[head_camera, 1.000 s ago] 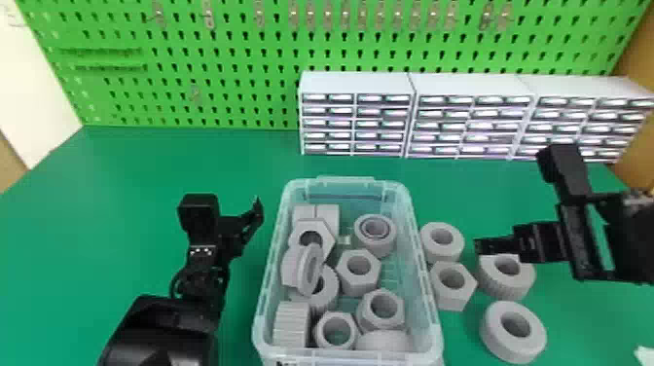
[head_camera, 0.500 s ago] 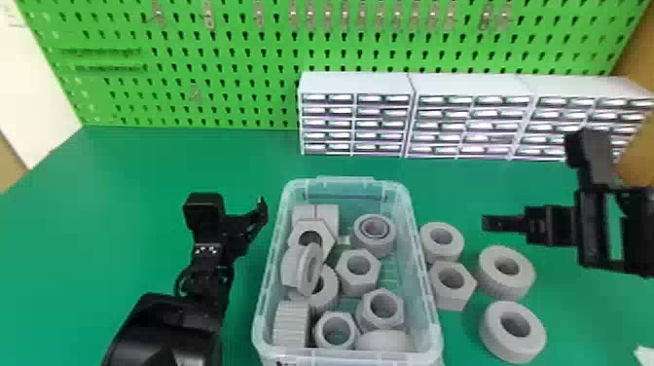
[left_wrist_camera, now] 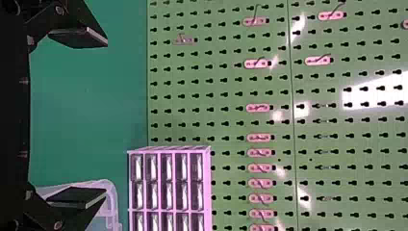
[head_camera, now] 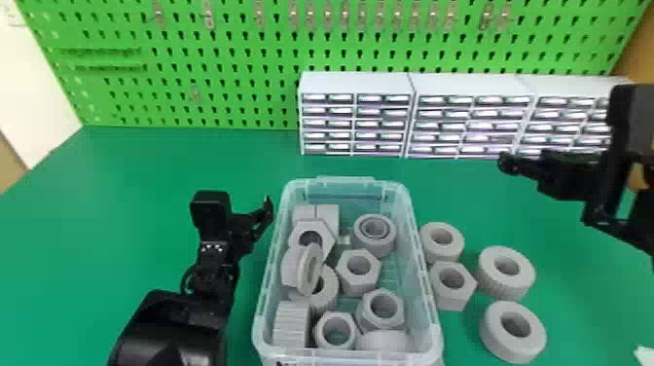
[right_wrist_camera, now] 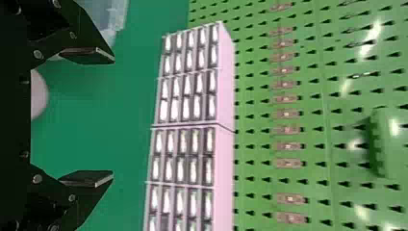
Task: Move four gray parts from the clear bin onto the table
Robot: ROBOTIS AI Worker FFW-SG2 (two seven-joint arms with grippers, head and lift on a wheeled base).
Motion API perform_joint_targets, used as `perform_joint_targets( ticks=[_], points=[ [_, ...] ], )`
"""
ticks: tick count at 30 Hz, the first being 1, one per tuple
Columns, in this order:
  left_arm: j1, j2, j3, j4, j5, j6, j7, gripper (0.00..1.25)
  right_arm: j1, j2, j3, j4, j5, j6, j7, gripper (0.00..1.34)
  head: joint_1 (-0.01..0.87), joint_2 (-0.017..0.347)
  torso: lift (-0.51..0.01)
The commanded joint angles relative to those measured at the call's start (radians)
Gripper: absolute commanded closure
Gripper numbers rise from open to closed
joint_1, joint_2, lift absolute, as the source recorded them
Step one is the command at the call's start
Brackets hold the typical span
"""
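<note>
The clear bin [head_camera: 435, 311] holds several gray nuts and rings, among them a hexagonal nut [head_camera: 358, 266]. On the table right of the bin lie a small ring [head_camera: 442, 238], a hex nut [head_camera: 451, 286] and two larger rings, one behind [head_camera: 507, 273] and one in front [head_camera: 513, 332]. Left of the bin is my left gripper [head_camera: 267, 209], parked; in the left wrist view this gripper [left_wrist_camera: 96, 118] is open and empty. My right gripper [head_camera: 511, 163] is above the table, behind and right of the parts; the right wrist view shows the gripper [right_wrist_camera: 106, 118] open with nothing between its fingers.
White drawer cabinets [head_camera: 357, 114] stand in a row at the back right, against a green pegboard [head_camera: 233, 92]. A pale object [head_camera: 644, 355] lies at the table's right front edge. The green tabletop [head_camera: 141, 194] spreads out left of the bin.
My right gripper has moved back and to the right, away from the large ring beside the bin, and now shows higher. The left arm and the gray parts are essentially unchanged.
</note>
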Motion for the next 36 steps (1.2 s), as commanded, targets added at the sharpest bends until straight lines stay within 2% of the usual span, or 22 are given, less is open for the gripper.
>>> perform_joint_targets(
  ticks=[1, 11, 14, 20, 26, 36],
  points=[
    [-0.002, 0.0, -0.001, -0.001, 0.002, 0.0, 0.0, 0.18, 0.0, 0.02, -0.015, 0.035, -0.008, -0.129, 0.0, 0.42, 0.693, 0.072, -0.052],
    [-0.008, 0.0, -0.01, -0.001, 0.008, -0.002, 0.0, 0.18, 0.037, 0.025, 0.014, 0.089, -0.037, -0.412, 0.0, 0.42, 0.693, 0.072, -0.052],
    [-0.011, 0.0, -0.014, -0.001, 0.011, -0.003, 0.0, 0.18, 0.059, 0.034, 0.025, 0.106, -0.044, -0.495, 0.0, 0.42, 0.693, 0.072, -0.052],
    [-0.019, 0.0, -0.025, -0.002, 0.025, -0.023, 0.0, 0.18, 0.102, 0.045, 0.057, 0.129, -0.047, -0.615, 0.0, 0.42, 0.693, 0.072, -0.052],
    [-0.022, 0.0, -0.027, -0.033, 0.031, -0.035, 0.0, 0.18, 0.152, 0.059, 0.068, 0.141, -0.03, -0.675, -0.001, 0.42, 0.693, 0.072, -0.052],
    [-0.017, 0.0, -0.03, -0.08, 0.036, -0.054, -0.006, 0.18, 0.241, 0.12, 0.022, 0.15, 0.007, -0.784, -0.012, 0.43, 0.693, 0.072, -0.052]
  ],
)
